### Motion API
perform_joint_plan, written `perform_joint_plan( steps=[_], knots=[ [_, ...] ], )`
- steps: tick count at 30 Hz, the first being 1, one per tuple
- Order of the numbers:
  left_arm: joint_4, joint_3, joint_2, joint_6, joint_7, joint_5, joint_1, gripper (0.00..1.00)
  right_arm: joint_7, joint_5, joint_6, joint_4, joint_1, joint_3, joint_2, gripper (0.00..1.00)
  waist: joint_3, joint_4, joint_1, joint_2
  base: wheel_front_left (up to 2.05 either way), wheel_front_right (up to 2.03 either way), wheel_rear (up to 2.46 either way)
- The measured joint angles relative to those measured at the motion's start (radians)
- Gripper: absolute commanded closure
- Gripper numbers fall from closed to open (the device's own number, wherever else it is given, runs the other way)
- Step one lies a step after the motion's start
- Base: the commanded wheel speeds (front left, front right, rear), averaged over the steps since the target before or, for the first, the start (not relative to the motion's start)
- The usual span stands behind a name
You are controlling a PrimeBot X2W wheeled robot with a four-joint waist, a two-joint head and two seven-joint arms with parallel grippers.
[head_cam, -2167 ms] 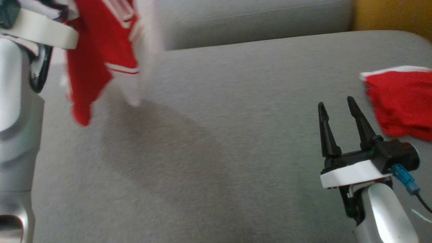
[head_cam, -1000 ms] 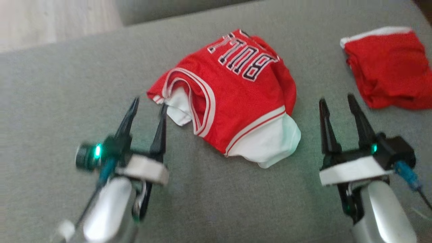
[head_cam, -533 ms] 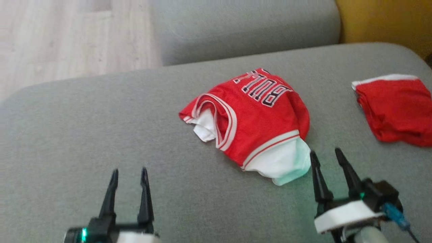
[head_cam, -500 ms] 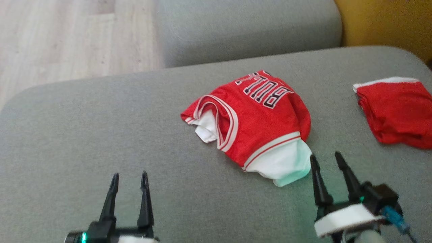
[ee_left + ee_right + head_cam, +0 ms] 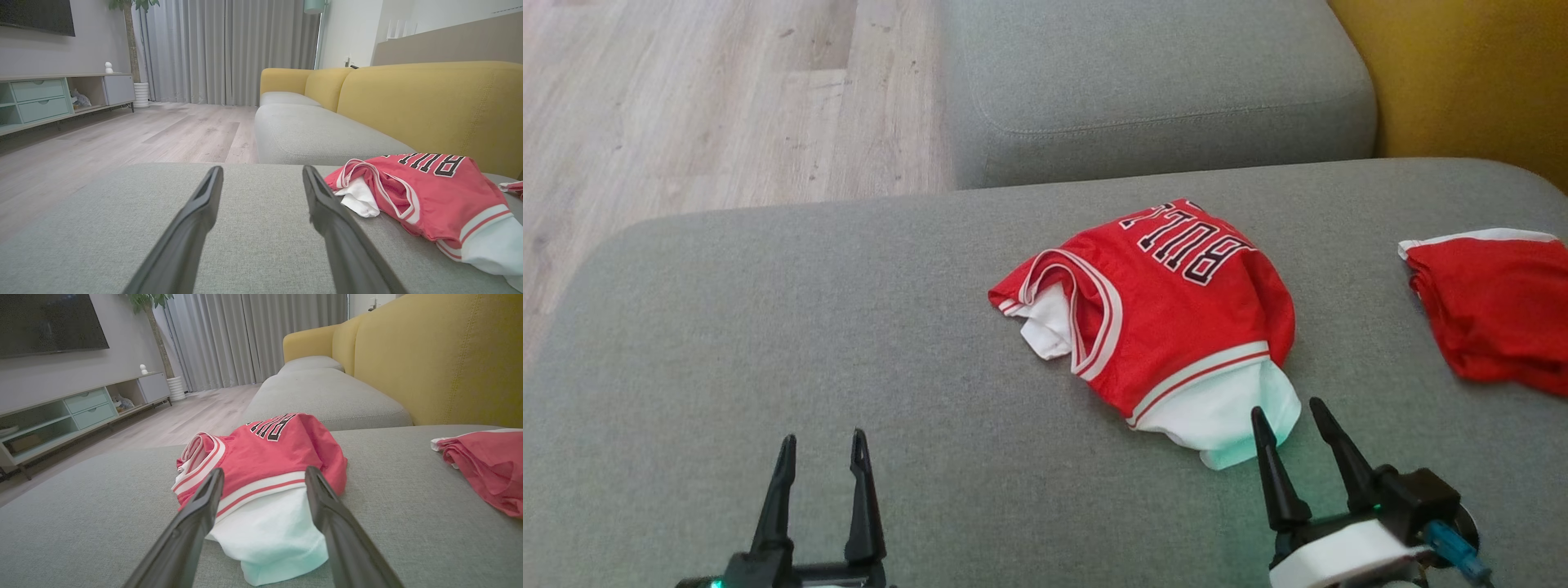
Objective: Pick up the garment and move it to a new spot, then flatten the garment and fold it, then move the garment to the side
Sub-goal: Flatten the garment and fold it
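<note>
The crumpled garment (image 5: 1176, 318) lies mid-frame on the grey sofa (image 5: 768, 327), a red piece (image 5: 1494, 310) at right, with the left gripper (image 5: 823, 438) and right gripper (image 5: 1287, 408) open and empty below.

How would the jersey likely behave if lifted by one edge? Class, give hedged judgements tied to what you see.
Probably floppy: the jersey lies crumpled in soft folds on the cushion, so it would likely drape from the pinch point. Likely light: the fabric looks thin. Unlikely to roll; its white part sags flat.
</note>
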State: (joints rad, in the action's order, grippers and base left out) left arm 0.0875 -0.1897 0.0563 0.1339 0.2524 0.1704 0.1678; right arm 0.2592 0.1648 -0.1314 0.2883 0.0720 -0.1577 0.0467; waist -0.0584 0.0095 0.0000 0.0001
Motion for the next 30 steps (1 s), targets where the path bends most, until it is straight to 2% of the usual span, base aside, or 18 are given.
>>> perform_joint_plan(
  steps=[24,30],
  knots=[
    [0.016,-0.013,0.000,-0.004,0.000,-0.004,-0.002,0.00,0.000,0.012,0.000,-0.002,0.000,-0.015,0.000,0.00,0.024,-0.033,0.0000,0.0000,0.00,0.00,0.00],
    [0.086,-0.066,-0.001,-0.047,0.000,-0.003,-0.046,0.00,0.000,0.009,0.000,-0.003,-0.008,-0.057,0.000,0.00,0.059,-0.069,0.0000,0.0000,0.00,0.00,0.00]
  ],
)
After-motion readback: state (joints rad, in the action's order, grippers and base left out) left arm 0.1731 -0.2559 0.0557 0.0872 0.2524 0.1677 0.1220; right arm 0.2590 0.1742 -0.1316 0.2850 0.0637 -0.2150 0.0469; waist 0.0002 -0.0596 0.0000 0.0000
